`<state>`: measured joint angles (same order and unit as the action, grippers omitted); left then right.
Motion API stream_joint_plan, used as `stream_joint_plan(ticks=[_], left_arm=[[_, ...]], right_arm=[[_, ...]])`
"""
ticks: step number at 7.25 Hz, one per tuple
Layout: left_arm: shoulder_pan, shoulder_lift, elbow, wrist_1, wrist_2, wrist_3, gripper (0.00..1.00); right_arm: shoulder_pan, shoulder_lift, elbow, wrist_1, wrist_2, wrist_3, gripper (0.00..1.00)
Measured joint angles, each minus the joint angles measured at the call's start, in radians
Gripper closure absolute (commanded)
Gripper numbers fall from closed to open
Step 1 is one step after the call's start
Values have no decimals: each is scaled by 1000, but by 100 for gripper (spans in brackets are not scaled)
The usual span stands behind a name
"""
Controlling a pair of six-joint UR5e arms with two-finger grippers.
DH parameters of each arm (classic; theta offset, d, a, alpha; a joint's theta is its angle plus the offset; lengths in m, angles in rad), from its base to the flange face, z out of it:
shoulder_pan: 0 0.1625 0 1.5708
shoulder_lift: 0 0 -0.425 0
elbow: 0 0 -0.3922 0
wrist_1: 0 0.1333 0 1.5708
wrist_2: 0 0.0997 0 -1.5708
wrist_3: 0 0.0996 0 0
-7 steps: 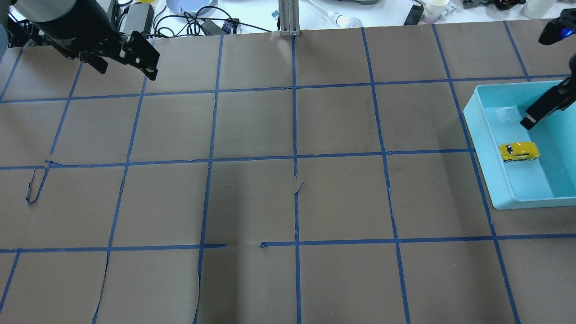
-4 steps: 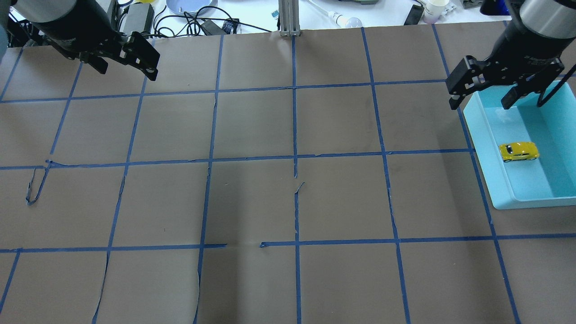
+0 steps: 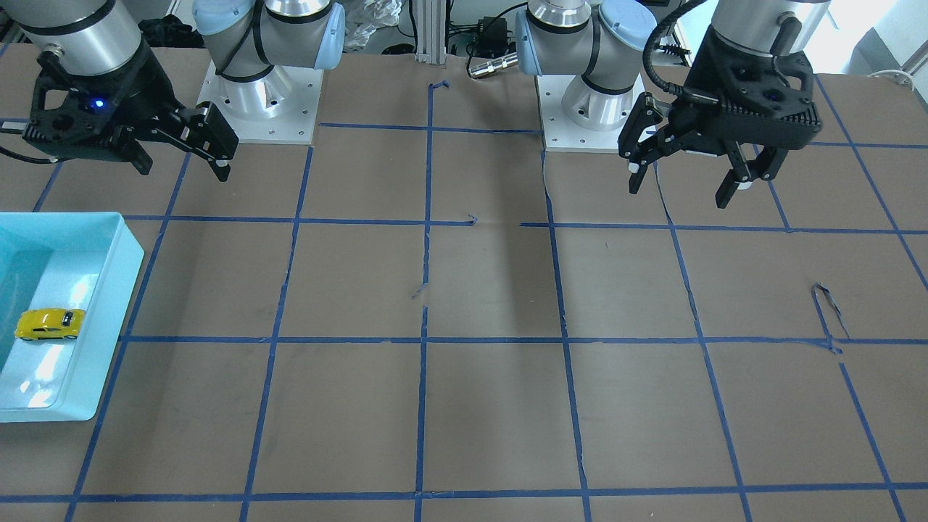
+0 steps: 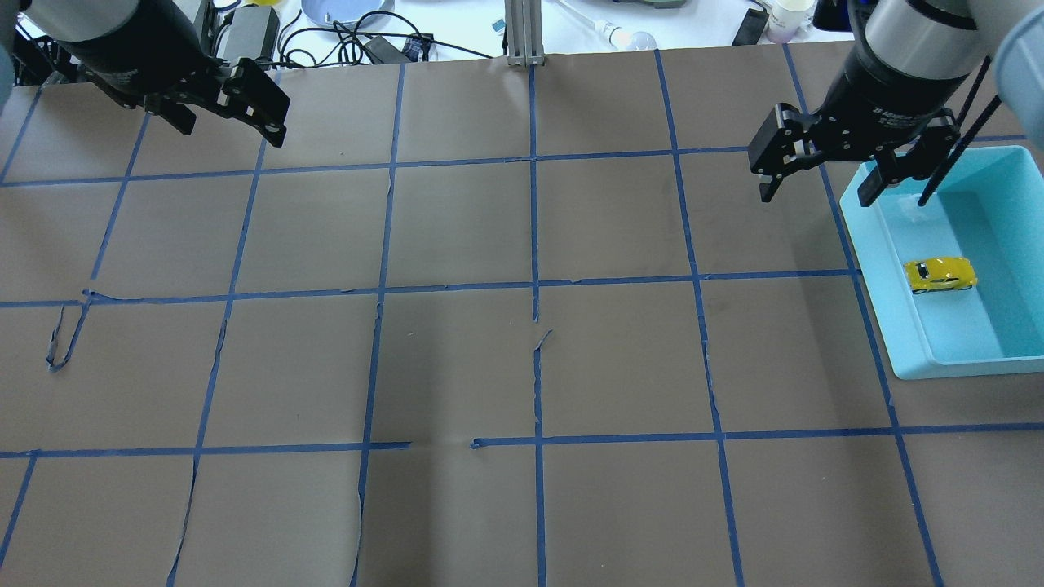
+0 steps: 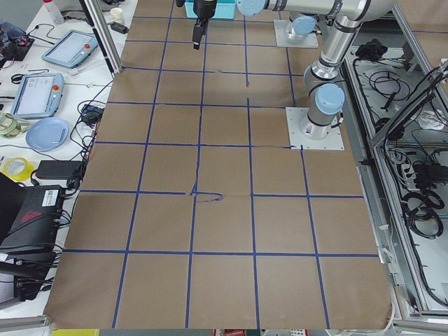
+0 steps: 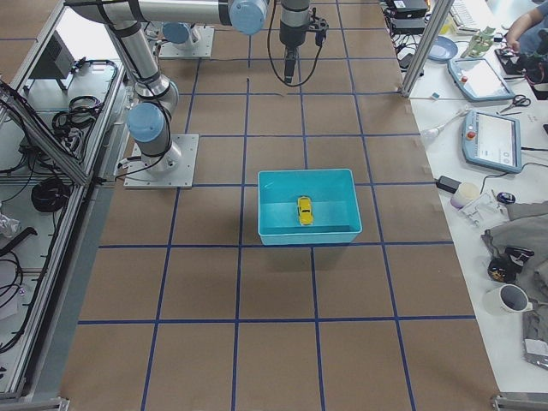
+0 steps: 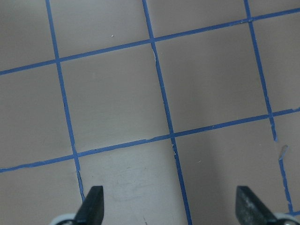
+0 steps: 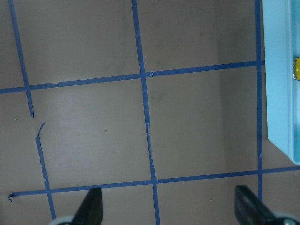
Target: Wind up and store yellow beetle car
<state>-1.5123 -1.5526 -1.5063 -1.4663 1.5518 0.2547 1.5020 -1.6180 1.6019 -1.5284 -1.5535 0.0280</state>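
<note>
The yellow beetle car [image 4: 940, 275] lies on its wheels inside a light blue bin [image 4: 885, 302] at the table's right edge. It also shows in the front view [image 3: 49, 324], the right side view [image 6: 304, 210] and as a sliver in the right wrist view [image 8: 296, 69]. My right gripper [image 4: 816, 196] is open and empty, raised beside the bin's far left corner, apart from the car. My left gripper [image 4: 230, 133] is open and empty at the far left. Both wrist views show wide-open gripper fingers [image 7: 91, 208] [image 8: 96, 208] over bare paper.
Brown paper with a blue tape grid [image 4: 534, 285] covers the table; some tape strips are torn and curled [image 4: 61, 338]. Cables, a plate and cups lie beyond the far edge [image 4: 351, 33]. The two arm bases [image 3: 261, 94] [image 3: 587, 101] stand at the robot's side.
My right gripper has moved left, from over the bin at the view's right edge to beside the bin's far left corner. The car and left gripper have not moved.
</note>
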Motion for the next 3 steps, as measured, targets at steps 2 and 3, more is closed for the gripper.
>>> stream_joint_plan(ticks=[2,3], left_arm=[[1,0,0,0,0,0,0],[1,0,0,-1,1,0,0]], right_arm=[[37,0,6,-2,-3,21,0],[43,0,7,-2,-4,21,0]])
